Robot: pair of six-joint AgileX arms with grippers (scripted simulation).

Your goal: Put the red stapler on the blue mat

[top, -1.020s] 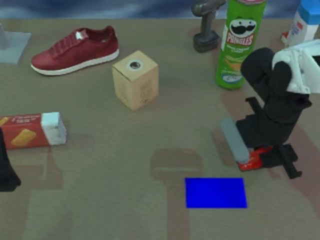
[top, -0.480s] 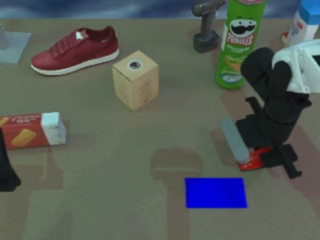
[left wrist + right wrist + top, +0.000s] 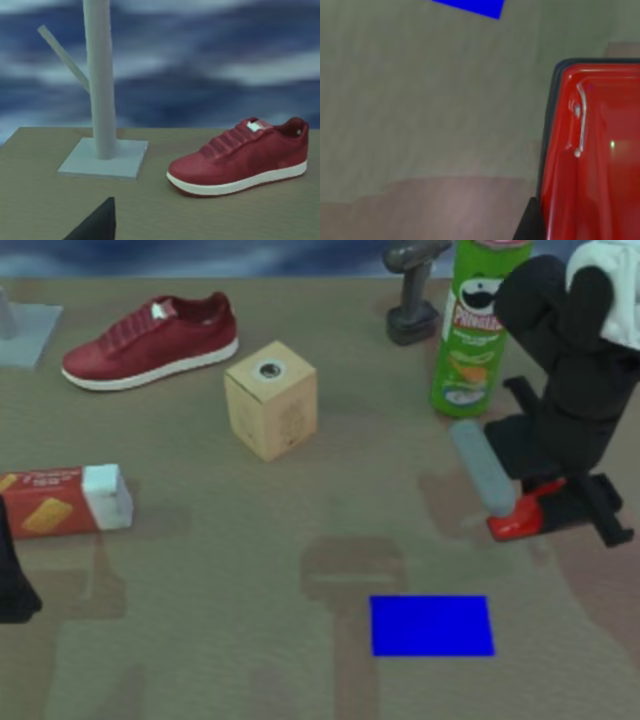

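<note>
Right pincer (image 3: 540, 512) clamped on red stapler (image 3: 518, 518), raised above surface, far-right of blue mat (image 3: 432, 625). Left pincer (image 3: 12, 580) parked left edge, grip state unclear.

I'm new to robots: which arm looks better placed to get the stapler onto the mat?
The right. Its pincer holds the stapler raised to the right of the mat; the left arm sits parked at the table's far left edge.

Red stapler (image 3: 592, 150) close; blue mat (image 3: 470, 6) beyond

Glossy red stapler (image 3: 592, 150) (matt blue mat (image 3: 432, 625))
</note>
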